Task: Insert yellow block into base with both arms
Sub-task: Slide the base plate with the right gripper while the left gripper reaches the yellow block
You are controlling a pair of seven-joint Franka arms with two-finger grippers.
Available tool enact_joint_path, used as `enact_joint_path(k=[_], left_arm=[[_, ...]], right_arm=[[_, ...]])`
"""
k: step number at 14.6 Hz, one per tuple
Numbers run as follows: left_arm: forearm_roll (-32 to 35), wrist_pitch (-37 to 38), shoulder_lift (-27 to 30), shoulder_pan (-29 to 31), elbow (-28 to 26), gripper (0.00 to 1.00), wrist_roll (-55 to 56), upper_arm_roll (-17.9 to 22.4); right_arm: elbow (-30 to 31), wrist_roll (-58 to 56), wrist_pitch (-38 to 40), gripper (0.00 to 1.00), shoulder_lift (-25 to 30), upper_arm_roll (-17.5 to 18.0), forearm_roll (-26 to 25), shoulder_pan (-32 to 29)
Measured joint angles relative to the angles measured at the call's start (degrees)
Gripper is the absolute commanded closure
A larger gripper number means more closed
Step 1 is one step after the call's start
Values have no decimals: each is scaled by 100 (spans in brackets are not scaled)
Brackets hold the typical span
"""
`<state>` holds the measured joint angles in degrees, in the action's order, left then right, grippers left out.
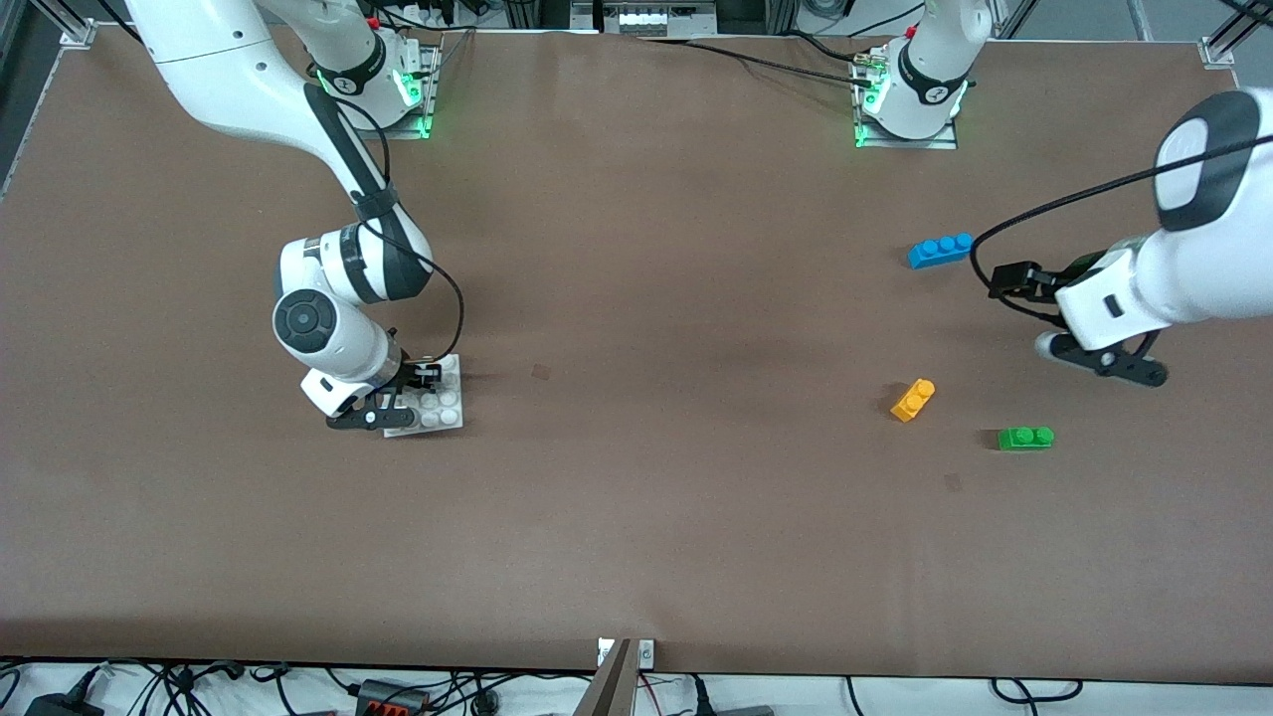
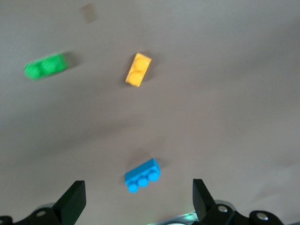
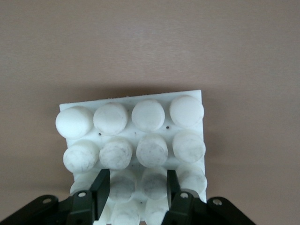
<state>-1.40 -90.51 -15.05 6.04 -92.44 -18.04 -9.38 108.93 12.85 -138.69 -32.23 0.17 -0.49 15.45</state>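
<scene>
No readable text, label, brand, number or sign shows on anything in these views.

This is a robotics lab or test bench, not a home or shop. Two white robot arms [image 1: 338,288] are bolted on metal plates [image 1: 907,137] lit by green lamps along one edge of a wide table [image 1: 636,517] covered in plain brown sheet. Aluminium frame rails [image 1: 1218,45] stand at the corners. Loose black cables and power plugs [image 1: 393,696] lie along both edges. Only toy bricks [image 1: 912,400] lie on it.
</scene>
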Motion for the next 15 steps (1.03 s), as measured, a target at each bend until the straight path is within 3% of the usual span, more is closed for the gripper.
enact_joint_path(k=[3, 7, 12, 15], left_arm=[[0, -657, -352, -29, -76, 0, -1450, -1], [64, -1722, -648, -146, -563, 0, -2502, -19], [130, -3139, -657, -182, -1534, 0, -2651, -27], [131, -4040, -660, -102, -2119, 0, -2657, -22]], right_arm=[[-16, 75, -22, 46, -13, -13, 0, 84], [-411, 950, -51, 46, -267, -3, 323, 813], [-1169, 1473, -155, 45, -813, 12, 1559, 1575], [-1534, 1633, -263, 45, -1283, 55, 1779, 1857]])
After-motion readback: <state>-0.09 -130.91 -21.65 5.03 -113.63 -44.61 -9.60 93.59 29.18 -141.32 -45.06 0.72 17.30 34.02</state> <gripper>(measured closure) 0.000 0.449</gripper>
